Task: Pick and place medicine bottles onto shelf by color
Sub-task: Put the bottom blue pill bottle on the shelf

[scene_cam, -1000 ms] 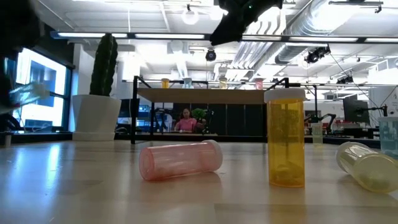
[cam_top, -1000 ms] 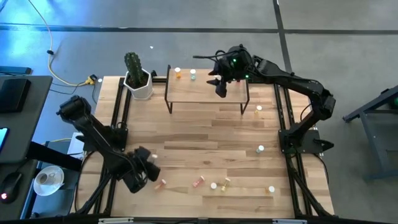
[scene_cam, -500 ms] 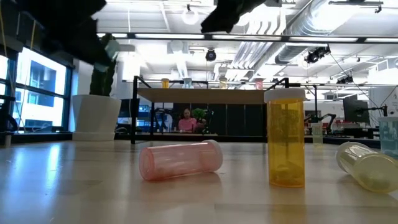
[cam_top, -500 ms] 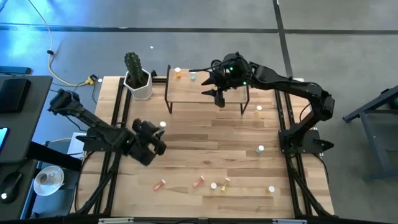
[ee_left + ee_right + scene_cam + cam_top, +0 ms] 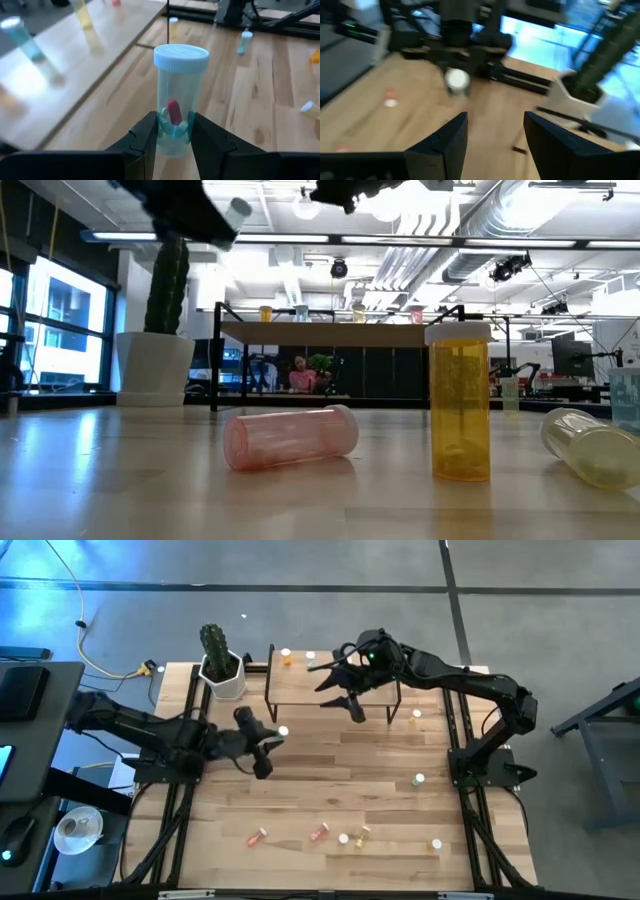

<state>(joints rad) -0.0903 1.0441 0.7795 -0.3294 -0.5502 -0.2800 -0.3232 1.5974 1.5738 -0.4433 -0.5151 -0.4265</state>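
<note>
My left gripper (image 5: 268, 743) is shut on a pale green medicine bottle (image 5: 176, 107) with a white cap (image 5: 283, 730). It is held high over the table's left middle, short of the shelf (image 5: 300, 690). It also shows at the top of the low view (image 5: 236, 208). My right gripper (image 5: 342, 700) is open and empty, above the shelf's near edge. Several bottles stand on the shelf top (image 5: 287, 658). Others lie or stand on the table near its near edge (image 5: 319, 832). These include a pink one on its side (image 5: 290, 437) and a yellow one upright (image 5: 460, 405). My left gripper pinches the bottle's lower body, near its base (image 5: 172, 136), between its two fingers (image 5: 148, 137). The fingers come from the table's left. The bottle points away along them, cap end free. It is lifted clear of the table and tilted.
A potted cactus (image 5: 220, 665) stands at the far left corner beside the shelf. Single bottles stand at the table's right side (image 5: 419, 780) (image 5: 416, 716). Black frame rails run along both table sides (image 5: 455, 740). A person sits in the room behind (image 5: 297, 375).
My left gripper has risen from the table's near left corner. It has travelled toward the far edge and the shelf, carrying the pale green bottle clear of the table. My right gripper has drifted from over the shelf top toward its near edge and turned.
</note>
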